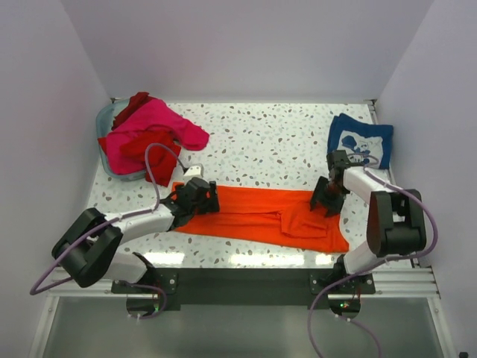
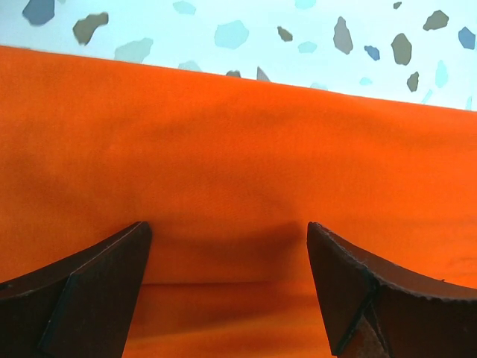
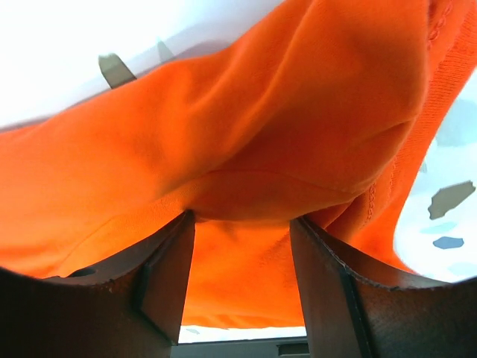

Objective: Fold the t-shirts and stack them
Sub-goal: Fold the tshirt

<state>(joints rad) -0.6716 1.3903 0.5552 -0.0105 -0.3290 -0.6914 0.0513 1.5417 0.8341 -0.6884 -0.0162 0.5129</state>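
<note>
The bright orange t-shirt (image 1: 253, 212) lies as a long folded strip across the front of the table. My left gripper (image 1: 200, 198) is at its left end, open wide, with flat orange cloth (image 2: 238, 134) under the fingers and a fold edge between them. My right gripper (image 1: 326, 201) is at the strip's right end, where the cloth is bunched. Its jaws stand apart, open, with orange cloth (image 3: 283, 112) between and under the fingertips (image 3: 186, 224). A navy blue t-shirt with white print (image 1: 361, 142) lies folded at the back right.
A blue-grey basket (image 1: 104, 119) at the back left holds a hot pink t-shirt (image 1: 153, 119) and red cloth (image 1: 149, 147), spilling over its rim. White walls close in the speckled table (image 1: 268, 142) on three sides. A grey rail runs along the near edge.
</note>
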